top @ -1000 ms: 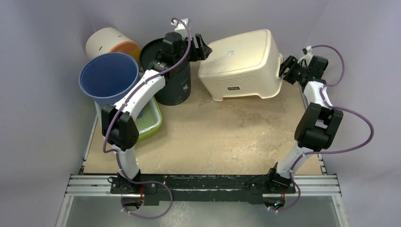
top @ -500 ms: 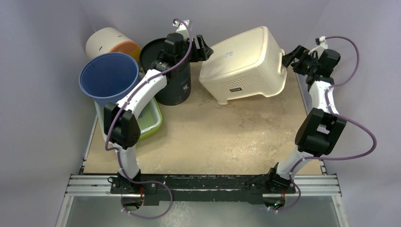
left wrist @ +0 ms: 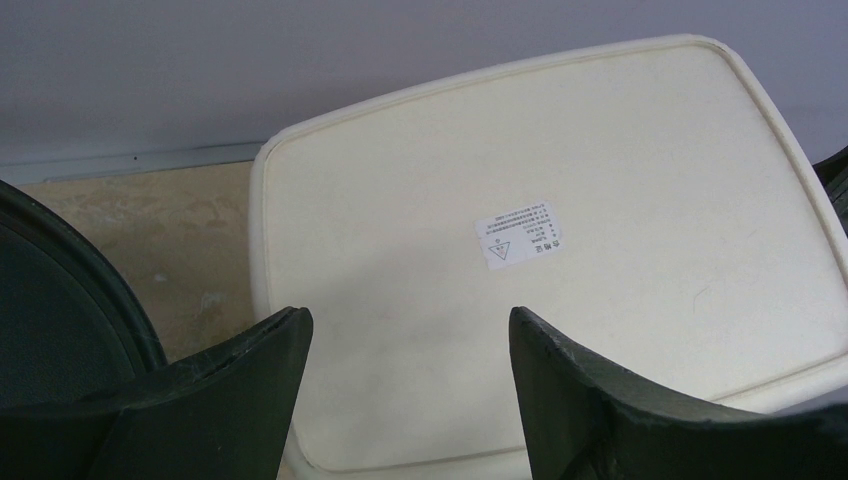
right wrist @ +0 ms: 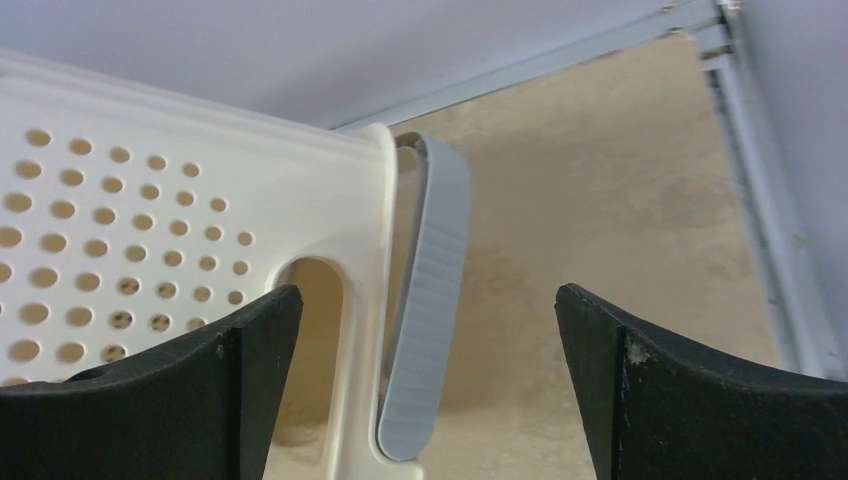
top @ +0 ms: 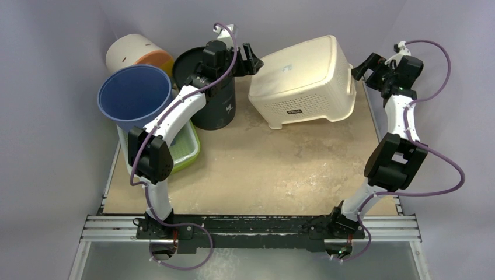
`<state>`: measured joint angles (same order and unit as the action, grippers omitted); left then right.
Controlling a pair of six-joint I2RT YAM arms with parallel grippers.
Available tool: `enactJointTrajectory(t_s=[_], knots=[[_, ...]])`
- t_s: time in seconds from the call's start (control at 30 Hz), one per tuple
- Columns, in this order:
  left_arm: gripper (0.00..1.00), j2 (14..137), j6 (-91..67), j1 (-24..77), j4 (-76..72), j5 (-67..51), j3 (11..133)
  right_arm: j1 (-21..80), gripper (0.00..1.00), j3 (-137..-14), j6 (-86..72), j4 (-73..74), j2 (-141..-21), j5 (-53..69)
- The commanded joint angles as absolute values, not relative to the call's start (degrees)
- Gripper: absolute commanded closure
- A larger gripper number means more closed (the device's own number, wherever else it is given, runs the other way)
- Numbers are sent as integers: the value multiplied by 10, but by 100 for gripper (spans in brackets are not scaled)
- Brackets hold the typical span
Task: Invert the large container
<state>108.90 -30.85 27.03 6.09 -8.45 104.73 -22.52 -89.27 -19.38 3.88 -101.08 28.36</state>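
The large container (top: 303, 79) is a cream perforated basket. It lies bottom-up at the table's far centre-right. Its flat base with a small white label (left wrist: 515, 238) fills the left wrist view. My left gripper (top: 252, 58) is open and empty just left of the basket's upper left corner; in its wrist view (left wrist: 410, 325) the jaws stand apart over the base. My right gripper (top: 362, 71) is open and empty at the basket's right end. In the right wrist view (right wrist: 428, 300) the basket's holed side wall (right wrist: 150, 230) and grey handle (right wrist: 430, 300) lie between the jaws, not gripped.
A black cylindrical bin (top: 213, 87) stands left of the basket, under my left arm; its rim shows in the left wrist view (left wrist: 60, 300). A blue bucket (top: 135, 93), a white-and-orange tub (top: 137, 51) and a green tray (top: 184, 149) crowd the far left. Purple walls close the back and sides.
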Motion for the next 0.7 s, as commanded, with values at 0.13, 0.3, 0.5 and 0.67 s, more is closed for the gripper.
enactJointTrajectory(t_s=[0.13, 0.3, 0.5, 0.67], knots=[[27, 1073, -304, 269, 38, -82, 1057, -221, 3, -903, -147, 78, -994, 161], [27, 1071, -298, 269, 42, -78, 1056, -221, 4, -869, -138, 73, -1027, 181], [27, 1069, -296, 269, 47, -73, 1053, -221, 5, -874, -126, 79, -1052, 179], [26, 1070, -278, 269, 71, -55, 1054, -219, 5, -897, -129, 82, -1032, 179]])
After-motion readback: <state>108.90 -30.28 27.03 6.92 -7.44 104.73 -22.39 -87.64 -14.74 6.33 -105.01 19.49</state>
